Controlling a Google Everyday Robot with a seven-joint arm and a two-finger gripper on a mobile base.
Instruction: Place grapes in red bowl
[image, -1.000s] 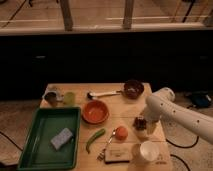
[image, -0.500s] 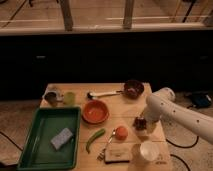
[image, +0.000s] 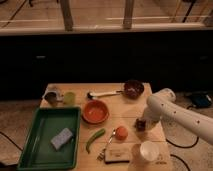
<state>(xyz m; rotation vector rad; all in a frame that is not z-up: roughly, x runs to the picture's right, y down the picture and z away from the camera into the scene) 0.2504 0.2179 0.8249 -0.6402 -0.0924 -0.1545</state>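
Observation:
The grapes (image: 142, 125) are a small dark cluster on the wooden table (image: 120, 107), right of the orange fruit (image: 121, 132). My gripper (image: 141, 123) is at the end of the white arm (image: 172, 112) that comes in from the right. It is down at the grapes and partly covers them. The red bowl (image: 95, 111) sits on the table's middle left, well to the left of the gripper. Nothing shows inside it.
A dark brown bowl (image: 133, 89) and a white-handled utensil (image: 105, 93) lie at the back. A white cup (image: 149, 150) stands front right. A green tray (image: 35, 150) holds a sponge (image: 62, 138). There are also a green pepper (image: 95, 139), a spoon (image: 109, 143), a small box (image: 116, 155) and two cups (image: 60, 97).

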